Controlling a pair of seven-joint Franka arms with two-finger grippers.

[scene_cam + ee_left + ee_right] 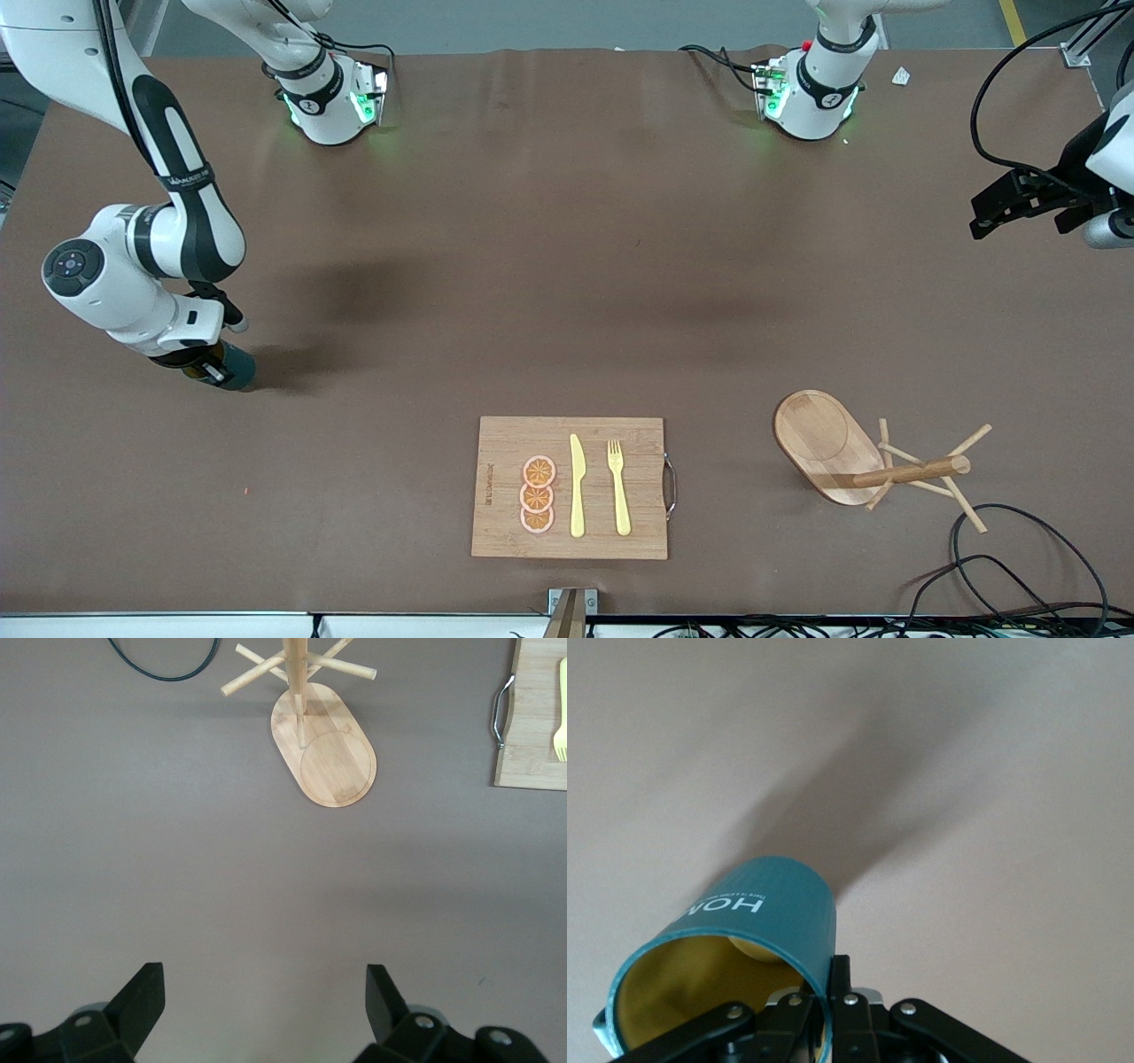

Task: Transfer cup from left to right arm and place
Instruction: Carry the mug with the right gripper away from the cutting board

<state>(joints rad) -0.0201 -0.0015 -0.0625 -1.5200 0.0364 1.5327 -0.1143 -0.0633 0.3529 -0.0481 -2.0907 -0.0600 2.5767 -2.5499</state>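
Cutting board: bamboo, metal handle at the left arm's end, near the front camera.
On board: three orange slices (stacked in a row), yellow knife, yellow fork.
Mug tree: wooden, oval base, toward the left arm's end.
Cables: black, nearer the camera than the tree.

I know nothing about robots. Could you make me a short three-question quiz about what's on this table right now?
1. True or false: the right end effector is shut on the wall of the cup.
2. Which item lies on the cutting board closest to its metal handle? A) knife B) fork C) orange slices
3. Fill in: the left end effector is ____ and holds nothing, above bare table near the wooden mug tree.

Key: 1 true; 2 B; 3 open
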